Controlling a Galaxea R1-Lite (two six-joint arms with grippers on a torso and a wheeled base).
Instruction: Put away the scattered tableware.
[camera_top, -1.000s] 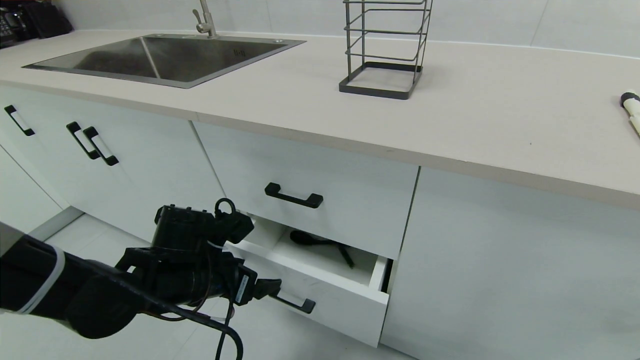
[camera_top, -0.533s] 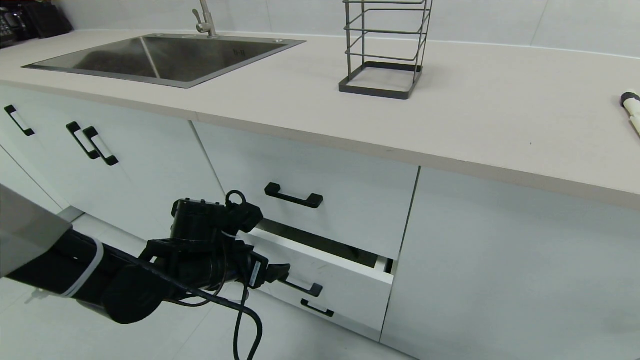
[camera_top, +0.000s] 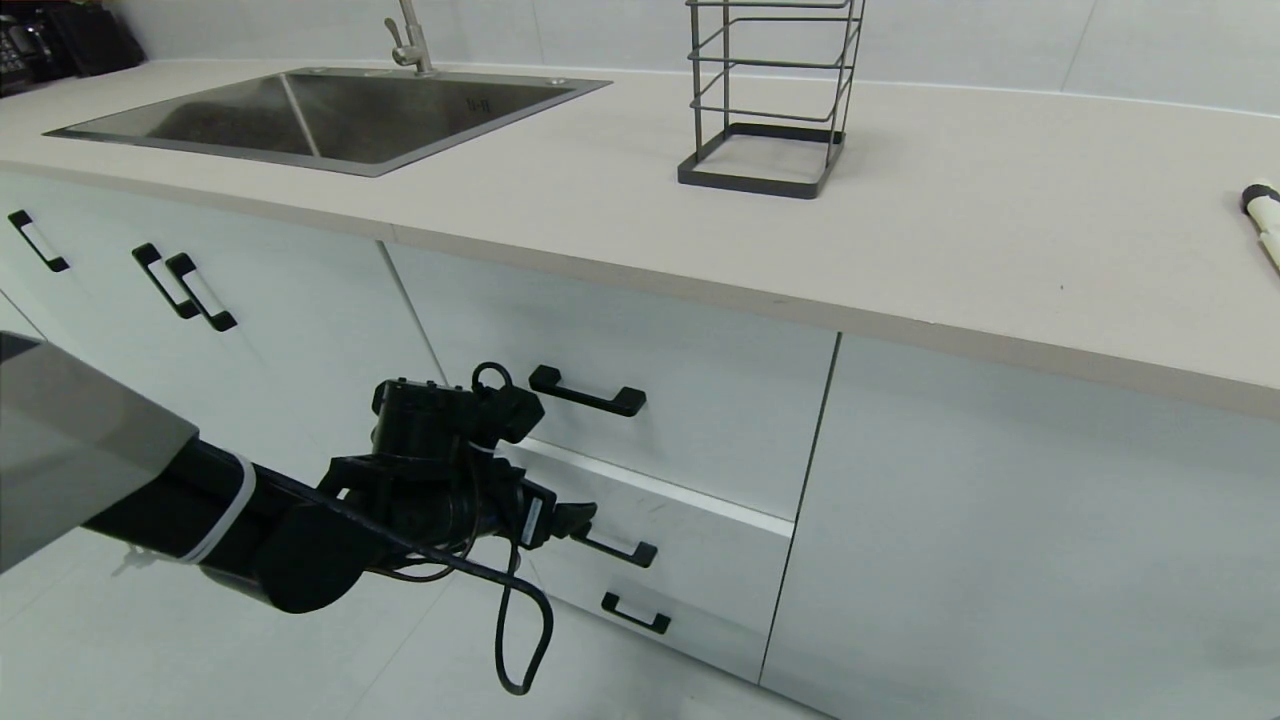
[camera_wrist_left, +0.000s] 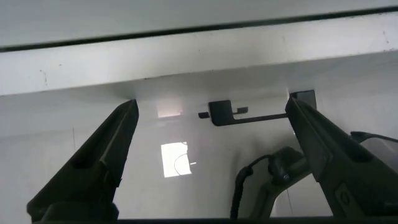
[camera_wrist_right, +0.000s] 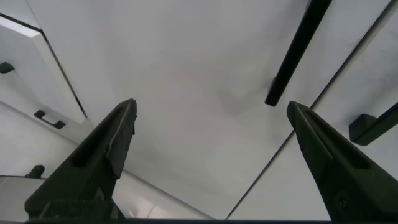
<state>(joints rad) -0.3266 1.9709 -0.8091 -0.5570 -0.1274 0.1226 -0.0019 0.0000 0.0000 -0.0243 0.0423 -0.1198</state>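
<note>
The white middle drawer under the counter stands nearly shut, jutting out a little from the cabinet front. My left gripper is low in front of it, its tips touching the drawer's black handle. In the left wrist view the left gripper is open, its fingers spread before the drawer front with a black handle between them. In its own wrist view my right gripper is open with nothing in it, facing white cabinet doors. A white utensil with a black end lies at the counter's right edge.
A grey wire rack stands on the beige countertop; a steel sink with a tap is at the back left. The top drawer handle and a lower handle jut out near my left arm.
The drawer, open a second ago with a black utensil inside, has slid nearly shut. My left gripper moved forward with it, staying at the handle.
</note>
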